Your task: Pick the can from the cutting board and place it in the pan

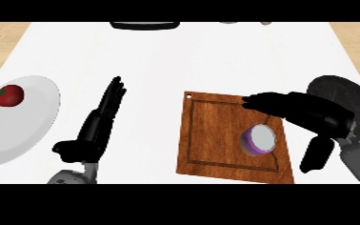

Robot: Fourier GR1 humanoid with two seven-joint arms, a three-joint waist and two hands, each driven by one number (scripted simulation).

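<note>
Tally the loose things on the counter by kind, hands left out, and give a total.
Can: 1
Cutting board: 1
Plate: 1
Tomato: 1
Pan: 1, mostly hidden behind the right robot hand
Total: 5
A dark thing at the far edge is cut off; not counted.

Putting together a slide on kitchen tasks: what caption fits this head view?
Right hand open beside the purple can on the cutting board; left hand rests open beside a plate.

A red tomato (10, 95) sits on a white plate (35, 124) at the counter's (183, 57) left edge.
</note>
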